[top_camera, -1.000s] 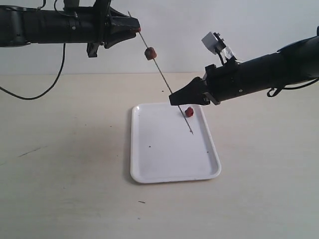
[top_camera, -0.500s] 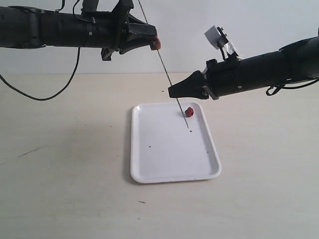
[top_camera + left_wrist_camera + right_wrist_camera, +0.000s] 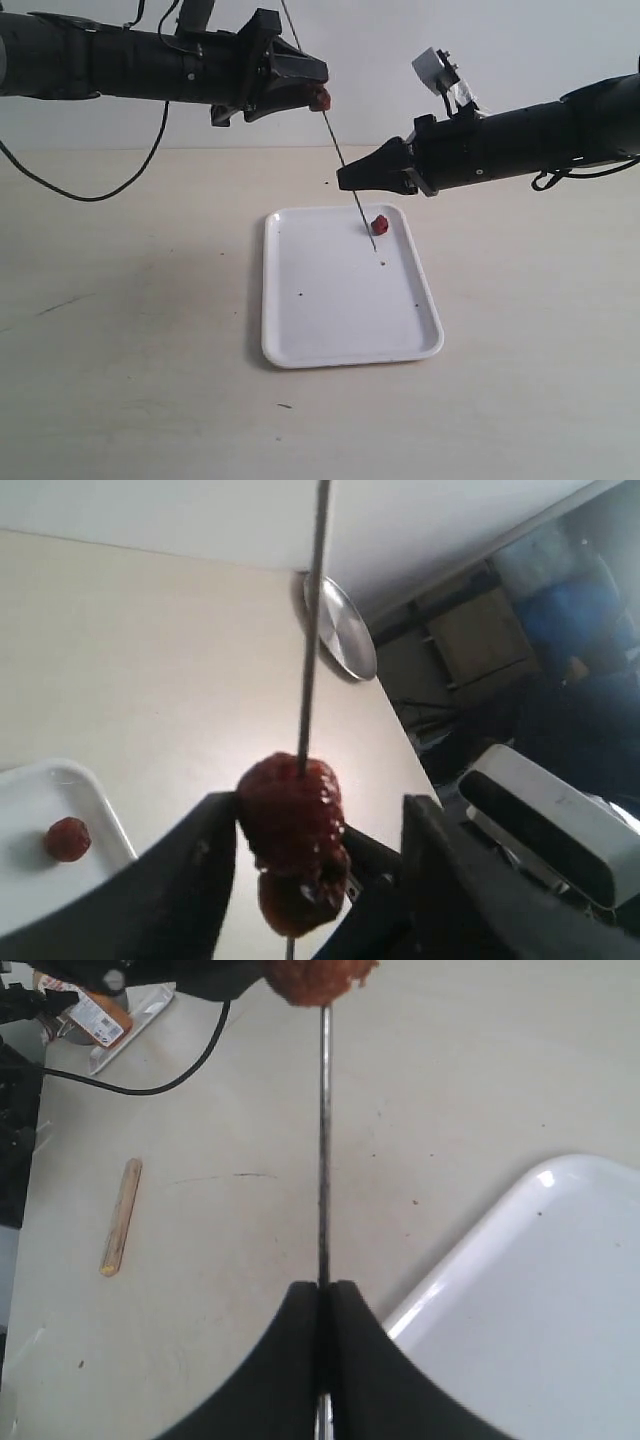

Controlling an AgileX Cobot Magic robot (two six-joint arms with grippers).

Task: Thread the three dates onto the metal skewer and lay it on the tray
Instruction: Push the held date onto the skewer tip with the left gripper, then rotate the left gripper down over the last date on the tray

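Note:
The thin metal skewer (image 3: 340, 155) stands steeply over the far end of the white tray (image 3: 340, 330), its tip just above the tray. My right gripper (image 3: 345, 180) is shut on its lower part (image 3: 324, 1140). Two dark red dates (image 3: 290, 800) sit stacked on the upper part of the skewer. My left gripper (image 3: 320, 805) straddles them with jaws open: one finger lies against the upper date and a gap shows on the other side. A third date (image 3: 380, 224) lies loose on the tray near its far right corner.
A wooden stick (image 3: 121, 1215) and a packet (image 3: 100, 1015) lie on the beige table beyond the tray. A round metal lid (image 3: 340, 625) sits near the table's far edge. A black cable (image 3: 90, 190) trails off the left arm.
My left gripper moved right to the date on the skewer, then its jaws spread apart. The skewer has tipped steeper. The right gripper keeps its hold.

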